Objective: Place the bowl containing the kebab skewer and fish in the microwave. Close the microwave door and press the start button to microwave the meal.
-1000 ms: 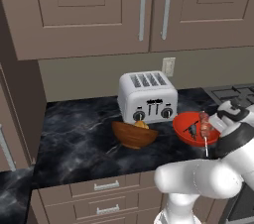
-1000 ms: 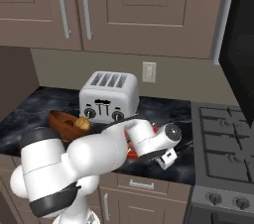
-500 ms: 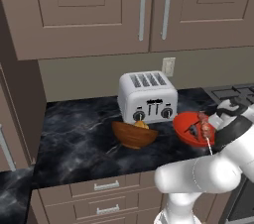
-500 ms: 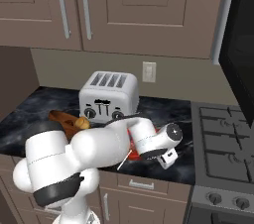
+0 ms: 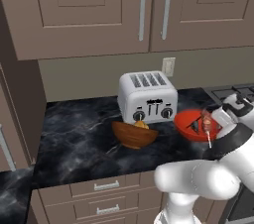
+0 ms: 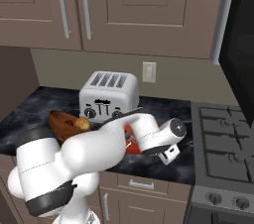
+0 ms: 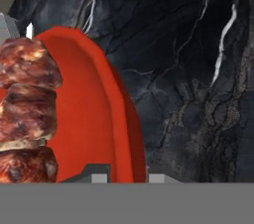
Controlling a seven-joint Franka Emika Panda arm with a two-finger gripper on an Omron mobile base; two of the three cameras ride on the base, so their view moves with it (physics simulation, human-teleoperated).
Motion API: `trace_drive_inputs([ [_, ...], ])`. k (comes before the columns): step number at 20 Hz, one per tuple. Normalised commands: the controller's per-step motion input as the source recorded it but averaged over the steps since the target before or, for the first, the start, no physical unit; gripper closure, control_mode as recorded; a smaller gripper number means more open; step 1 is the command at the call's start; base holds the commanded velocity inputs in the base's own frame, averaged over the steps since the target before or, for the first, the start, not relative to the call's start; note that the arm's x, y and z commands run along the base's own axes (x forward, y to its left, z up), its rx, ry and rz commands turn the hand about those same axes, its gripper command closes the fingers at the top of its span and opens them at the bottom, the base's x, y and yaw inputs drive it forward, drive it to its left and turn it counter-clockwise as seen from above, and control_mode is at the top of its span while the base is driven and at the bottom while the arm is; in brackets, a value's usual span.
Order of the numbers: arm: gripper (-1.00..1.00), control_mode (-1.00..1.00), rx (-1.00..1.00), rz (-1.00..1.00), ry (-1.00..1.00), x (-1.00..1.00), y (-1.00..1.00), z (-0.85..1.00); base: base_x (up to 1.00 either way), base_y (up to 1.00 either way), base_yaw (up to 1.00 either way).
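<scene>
One marbled black counter (image 5: 79, 134) (brown cabinets (image 5: 89, 10))

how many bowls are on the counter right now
2: the red bowl with the kebab skewer sits right of the toaster; the brown wooden bowl sits in front of it. None seem hidden.

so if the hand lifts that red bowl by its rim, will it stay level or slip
The bowl looks glossy, so a rim pinch may well slip. It is wide and shallow, so held at one edge it would probably tilt. The kebab skewer pokes past the rim and could slide out if it tips.
</scene>
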Motion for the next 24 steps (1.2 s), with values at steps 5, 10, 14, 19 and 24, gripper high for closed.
trace_drive_inputs([
  [5,1.0,-1.0,-0.11,0.0,-0.14,-0.44,0.38,0.63,0.0,0.0,0.0],
  [10,1.0,-1.0,-0.18,0.0,-0.22,-0.53,0.63,0.64,0.0,0.0,0.0],
  [14,1.0,-1.0,-0.11,0.0,-0.07,-0.42,0.62,0.63,0.0,0.0,0.0],
  [19,1.0,-1.0,-0.01,0.0,0.0,-0.28,0.47,0.63,0.0,0.0,0.0],
  [24,1.0,-1.0,0.03,0.06,0.0,-0.31,0.2,0.64,0.0,0.0,0.0],
])
